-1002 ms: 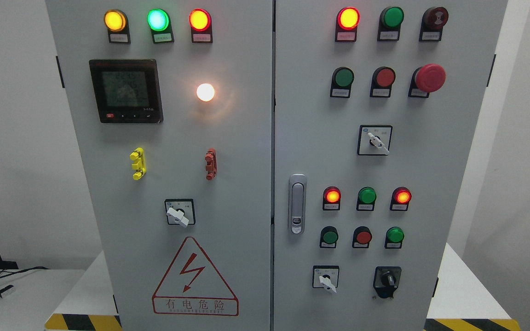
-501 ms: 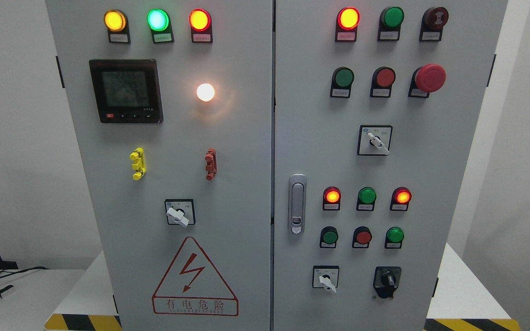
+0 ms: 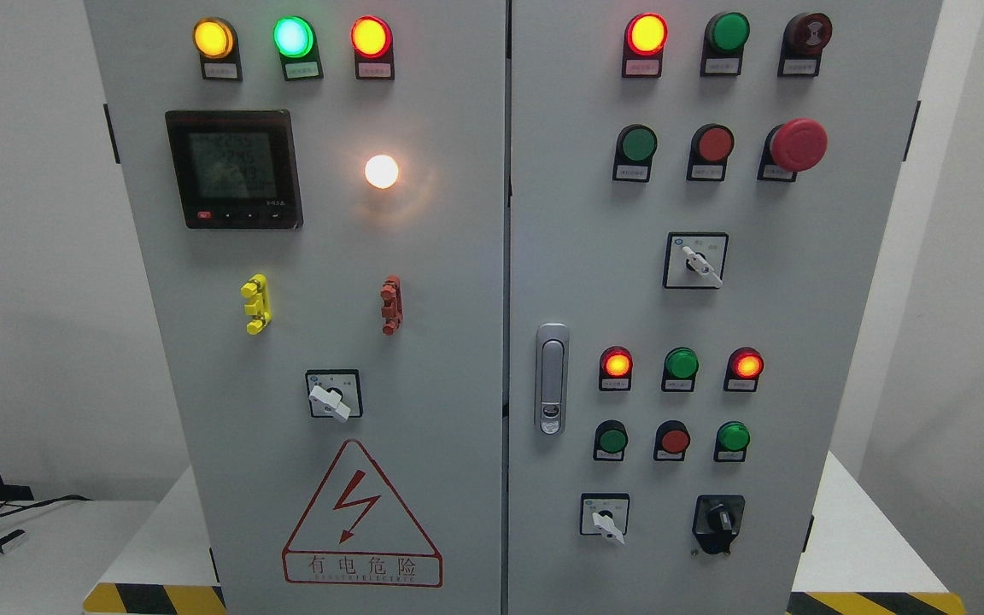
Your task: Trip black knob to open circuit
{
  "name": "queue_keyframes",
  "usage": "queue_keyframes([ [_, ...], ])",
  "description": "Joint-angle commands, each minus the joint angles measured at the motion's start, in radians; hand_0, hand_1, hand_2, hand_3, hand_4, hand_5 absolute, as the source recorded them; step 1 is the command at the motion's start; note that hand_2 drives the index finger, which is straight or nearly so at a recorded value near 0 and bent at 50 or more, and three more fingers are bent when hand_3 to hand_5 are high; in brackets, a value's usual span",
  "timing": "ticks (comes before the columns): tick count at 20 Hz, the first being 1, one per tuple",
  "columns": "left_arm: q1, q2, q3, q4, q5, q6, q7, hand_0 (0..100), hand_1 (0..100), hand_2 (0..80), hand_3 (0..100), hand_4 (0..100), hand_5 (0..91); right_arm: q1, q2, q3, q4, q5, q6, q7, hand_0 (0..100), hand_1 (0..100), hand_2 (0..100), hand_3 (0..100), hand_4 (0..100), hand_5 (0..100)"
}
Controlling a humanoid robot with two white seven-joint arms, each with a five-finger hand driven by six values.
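Head view of the cabinet (image 3: 424, 282) I face. The black knob (image 3: 721, 518) sits at the lower right of the right door, just right of a white selector (image 3: 606, 518) and below a row of three buttons, the nearest green (image 3: 733, 437). It is a dark rotary switch on a black rounded plate, its short handle roughly upright with a pale mark at its tip; the plate's bottom edge shows two small screws. A door latch (image 3: 552, 378) stands up and to its left. I see neither robot hand, so I cannot tell how their fingers stand.
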Motion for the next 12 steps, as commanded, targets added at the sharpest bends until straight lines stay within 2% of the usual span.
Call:
queue_keyframes([
  [1, 0.0, 0.001, 0.0, -0.001, -0.031, 0.0, -0.001, 12, 39, 0.0, 0, 0, 0.0, 0.001, 0.007, -0.01, -0.329, 0.105, 0.004, 0.011, 19, 62, 27, 61, 68, 81],
  [5, 0.0, 0.001, 0.0, -0.001, -0.031, 0.0, -0.001, 12, 39, 0.0, 0, 0, 0.0, -0.042, 0.026, -0.007, -0.362, 0.196, 0.027, 0.011, 14, 72, 24, 59, 70, 86],
  [9, 0.0, 0.001, 0.0, -0.001, -0.031, 0.0, -0.001, 12, 39, 0.0, 0, 0, 0.0, -0.117, 0.03, 0.002, -0.384, 0.208, 0.121, 0.011, 13, 73, 30, 64, 75, 89],
  [12, 0.0, 0.001, 0.0, -0.001, -0.031, 0.0, -0.001, 12, 39, 0.0, 0, 0, 0.0, -0.179, 0.029, 0.036, -0.389, 0.211, 0.232, 0.009, 19, 72, 35, 68, 80, 94],
])
